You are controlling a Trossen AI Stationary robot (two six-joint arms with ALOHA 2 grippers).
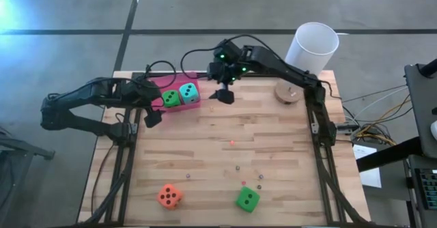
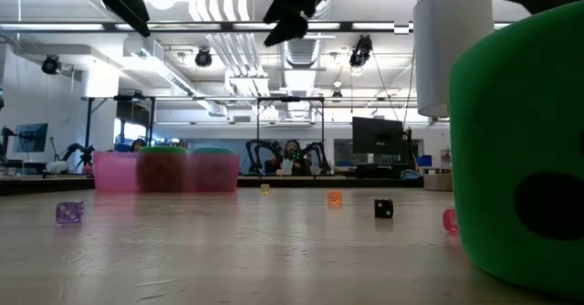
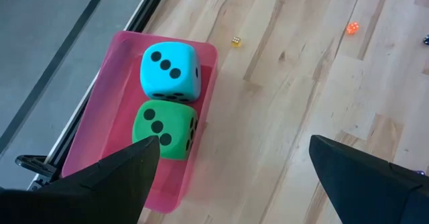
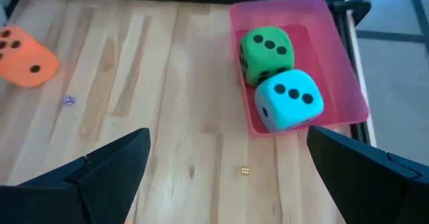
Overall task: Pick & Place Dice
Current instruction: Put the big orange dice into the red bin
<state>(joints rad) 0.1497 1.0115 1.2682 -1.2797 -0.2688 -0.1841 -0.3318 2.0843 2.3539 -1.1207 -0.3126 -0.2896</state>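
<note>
A pink tray [image 1: 164, 86] sits at the table's far left and holds a green die [image 3: 166, 127] and a teal die [image 3: 169, 70] side by side. An orange die [image 1: 168, 196] lies near the front edge at the left. A second green die [image 1: 247, 199] lies near the front edge at the centre. My left gripper [image 3: 234, 143] hangs open above the table just beside the tray's near left corner. My right gripper [image 4: 228, 133] hangs open in the air just right of the tray. Neither gripper has anything between its fingers.
A white cylindrical container [image 1: 312, 47] and a round wooden disc [image 1: 287, 91] stand at the far right corner. Several tiny dice and beads [image 1: 233, 143] are scattered over the middle of the wooden table [image 1: 287, 166].
</note>
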